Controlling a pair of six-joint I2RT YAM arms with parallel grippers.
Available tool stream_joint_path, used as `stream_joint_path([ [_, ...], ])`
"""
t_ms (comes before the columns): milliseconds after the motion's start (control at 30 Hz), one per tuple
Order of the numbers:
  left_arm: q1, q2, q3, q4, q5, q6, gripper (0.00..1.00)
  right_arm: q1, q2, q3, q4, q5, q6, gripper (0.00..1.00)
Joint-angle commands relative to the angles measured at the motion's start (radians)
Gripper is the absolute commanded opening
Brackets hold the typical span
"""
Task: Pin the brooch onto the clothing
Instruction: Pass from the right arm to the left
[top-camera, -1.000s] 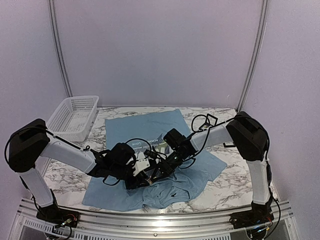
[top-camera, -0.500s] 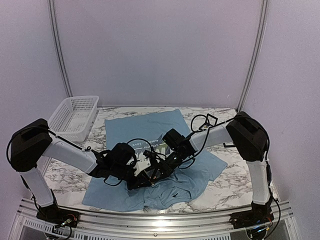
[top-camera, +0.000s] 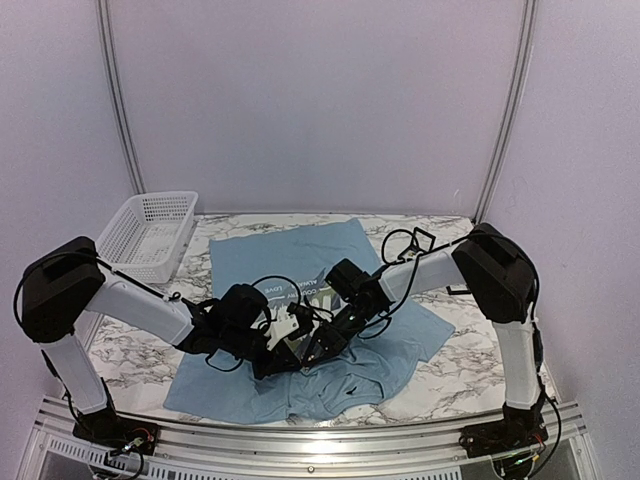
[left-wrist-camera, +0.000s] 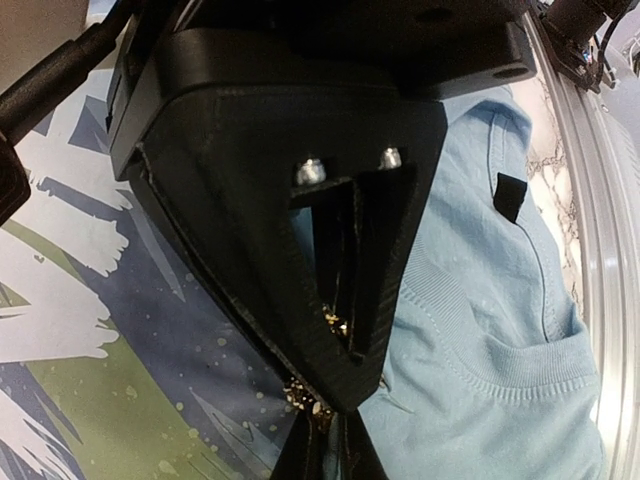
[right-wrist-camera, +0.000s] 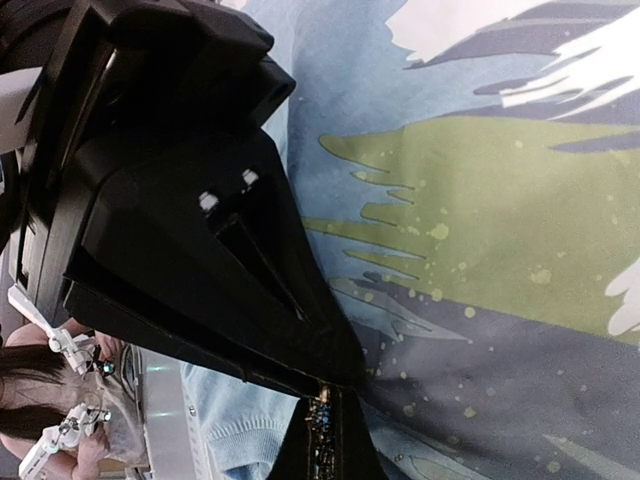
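Marble-patterned table (top-camera: 440, 372) carried the clothing (top-camera: 290, 250), a light blue T-shirt spread out, its near collar end rumpled. On its printed front, near the middle, the brooch (left-wrist-camera: 297, 397) showed only as gold glints where the two arms' tips met. The left gripper (left-wrist-camera: 345, 385) and the right gripper (right-wrist-camera: 335, 380) both had their jaws pressed together; which one pinched the brooch I could not tell. I judged the piece so small that it could slip out and vanish into a fold, or the crowded tips could knock each other and drag the cloth. White lettering (top-camera: 312, 290) on the chest read in part LOVE, COUNTRY and ALWAYS; no brand showed. Far left stood a white mesh basket (top-camera: 150, 232).
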Motion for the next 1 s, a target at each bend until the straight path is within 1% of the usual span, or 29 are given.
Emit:
stream_joint_path([
  [0,-0.004,0.016,0.016,0.095,0.063,-0.004,0.01,0.021,0.002,0.039,0.000,-0.024,0.007,0.00],
  [33,-0.004,0.018,0.015,0.097,0.065,-0.005,0.00,0.021,0.002,0.039,0.000,-0.022,0.007,0.00],
  [300,-0.005,0.006,0.003,0.115,0.063,-0.029,0.00,0.019,-0.012,0.028,0.002,-0.012,0.007,0.01],
  [433,-0.004,-0.009,-0.013,0.117,0.045,-0.045,0.00,0.006,-0.036,0.004,0.004,0.003,-0.024,0.15],
  [533,-0.004,-0.014,-0.022,0.117,0.038,-0.058,0.00,-0.007,-0.057,-0.022,0.022,0.008,-0.016,0.22],
  [767,-0.004,-0.010,-0.020,0.121,0.028,-0.133,0.00,-0.015,-0.116,-0.056,0.060,0.033,-0.018,0.30],
  [800,-0.004,-0.014,-0.020,0.121,0.030,-0.166,0.00,-0.017,-0.130,-0.064,0.072,0.041,-0.020,0.31],
  [967,-0.004,-0.040,-0.028,0.122,0.039,-0.231,0.00,-0.032,-0.221,-0.120,0.116,0.109,-0.033,0.34],
])
